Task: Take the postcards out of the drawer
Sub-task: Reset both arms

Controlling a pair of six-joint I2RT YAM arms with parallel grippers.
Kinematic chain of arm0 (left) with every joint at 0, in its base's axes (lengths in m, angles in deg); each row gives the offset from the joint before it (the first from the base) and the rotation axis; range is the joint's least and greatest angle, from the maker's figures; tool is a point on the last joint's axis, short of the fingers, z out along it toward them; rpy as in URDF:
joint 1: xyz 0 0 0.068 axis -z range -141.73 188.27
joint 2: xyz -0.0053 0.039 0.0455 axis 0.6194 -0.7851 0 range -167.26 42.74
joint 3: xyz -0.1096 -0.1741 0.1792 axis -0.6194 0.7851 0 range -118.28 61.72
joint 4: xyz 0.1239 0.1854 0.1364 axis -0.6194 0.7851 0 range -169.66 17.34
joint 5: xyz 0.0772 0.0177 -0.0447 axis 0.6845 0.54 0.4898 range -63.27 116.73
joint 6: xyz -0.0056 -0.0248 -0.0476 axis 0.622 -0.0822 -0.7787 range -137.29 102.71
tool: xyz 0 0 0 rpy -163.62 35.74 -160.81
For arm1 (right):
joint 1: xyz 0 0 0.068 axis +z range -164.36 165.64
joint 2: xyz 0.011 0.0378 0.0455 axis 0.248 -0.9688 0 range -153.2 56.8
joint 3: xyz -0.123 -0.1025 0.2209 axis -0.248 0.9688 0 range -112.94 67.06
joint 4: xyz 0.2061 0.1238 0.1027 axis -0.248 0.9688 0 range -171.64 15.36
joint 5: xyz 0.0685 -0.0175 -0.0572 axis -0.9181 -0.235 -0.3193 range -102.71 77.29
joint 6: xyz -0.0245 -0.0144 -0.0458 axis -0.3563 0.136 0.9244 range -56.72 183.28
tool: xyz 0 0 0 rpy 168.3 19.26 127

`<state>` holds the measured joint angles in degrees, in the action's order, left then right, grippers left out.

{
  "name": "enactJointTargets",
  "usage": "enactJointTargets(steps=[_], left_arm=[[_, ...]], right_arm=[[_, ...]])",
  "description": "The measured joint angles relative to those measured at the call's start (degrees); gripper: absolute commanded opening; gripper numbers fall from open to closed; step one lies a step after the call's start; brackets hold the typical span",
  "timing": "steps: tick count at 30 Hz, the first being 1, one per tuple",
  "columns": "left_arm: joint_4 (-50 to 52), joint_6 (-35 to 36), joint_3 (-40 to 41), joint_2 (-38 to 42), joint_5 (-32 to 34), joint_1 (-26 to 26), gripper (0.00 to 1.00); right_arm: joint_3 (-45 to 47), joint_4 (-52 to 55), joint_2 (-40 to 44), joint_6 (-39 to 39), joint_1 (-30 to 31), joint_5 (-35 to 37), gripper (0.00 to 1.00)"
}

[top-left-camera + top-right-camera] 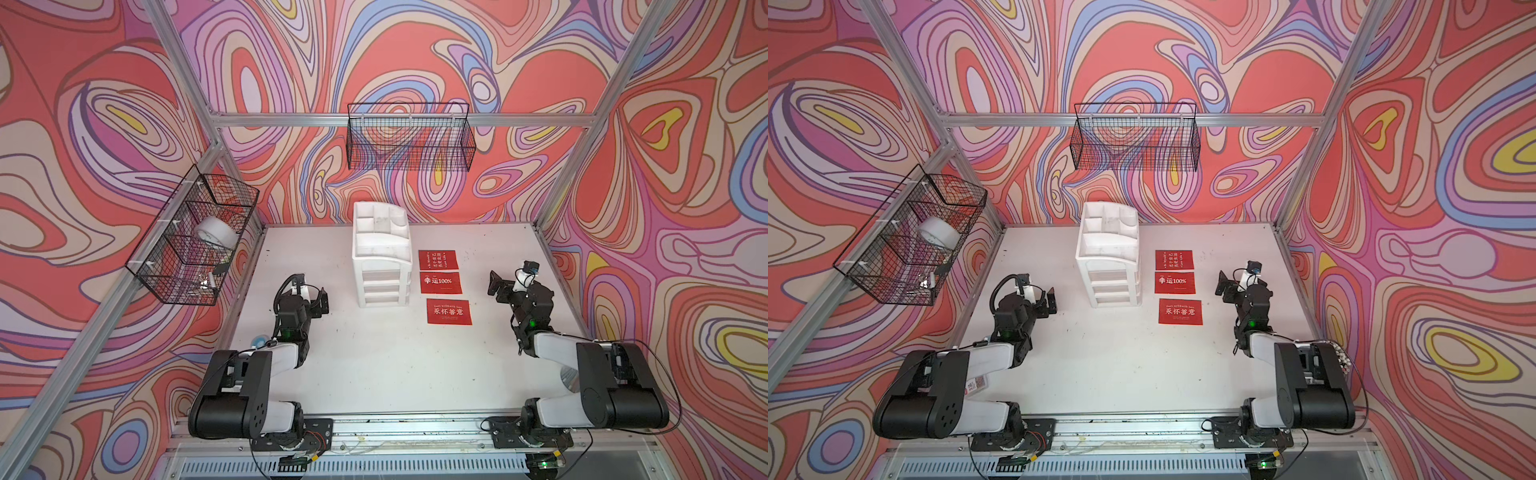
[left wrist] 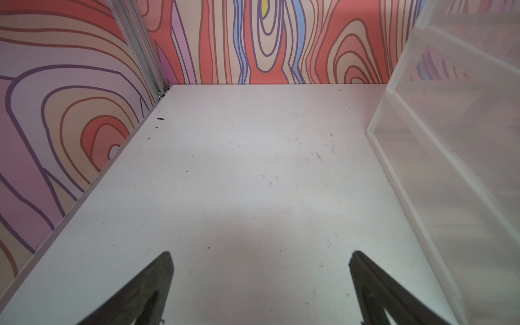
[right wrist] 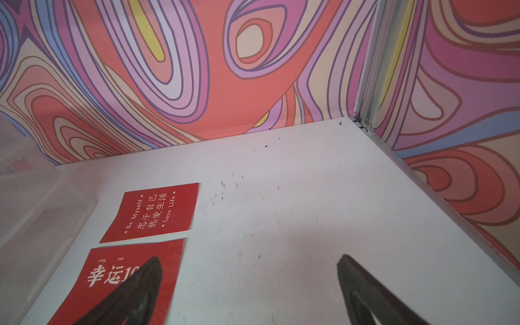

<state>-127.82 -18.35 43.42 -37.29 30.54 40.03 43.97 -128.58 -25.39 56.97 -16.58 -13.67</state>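
3 postcards [image 1: 1175, 281] lie flat on the table [image 1: 374, 374], in a row at 3 o'clock of the drawer unit [image 1: 381, 266]: far card [image 1: 437, 259], 100% card [image 1: 441, 282], near card [image 1: 449, 311]. They're apart from each other, and none is in a drawer. The unit's drawers look pushed in.

Left gripper [image 2: 260, 254] is at the unit's 9 o'clock, jaws spread wide, nothing btwn. Right gripper [image 3: 250, 258] is at the cards' 3 o'clock, also spread and empty. In its wrist view it hangs partly over the 100% card; it doesn't touch it.

Handling, my guess: the cards are thin, light, fairly stiff, and slick on the board. Lying flat, they give no face grip. Best to take a short edge or corner, prob. after tipping it up. Pinch lightly, or they crease.
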Motion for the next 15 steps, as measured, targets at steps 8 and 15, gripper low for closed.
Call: enactJointTargets(steps=[8, 15], left_arm=[[-2.82, 0.59, 0.68, -1.88, -2.36, 0.0, 1.0], [-6.25, 1.07, 2.01, -3.28, -3.78, 0.0, 1.0]], right_arm=[[1.77, -5.07, -4.68, 1.14, 0.0, -0.17, 0.98], [1.99, -10.73, -10.88, 2.69, 0.0, -1.51, 0.98]])
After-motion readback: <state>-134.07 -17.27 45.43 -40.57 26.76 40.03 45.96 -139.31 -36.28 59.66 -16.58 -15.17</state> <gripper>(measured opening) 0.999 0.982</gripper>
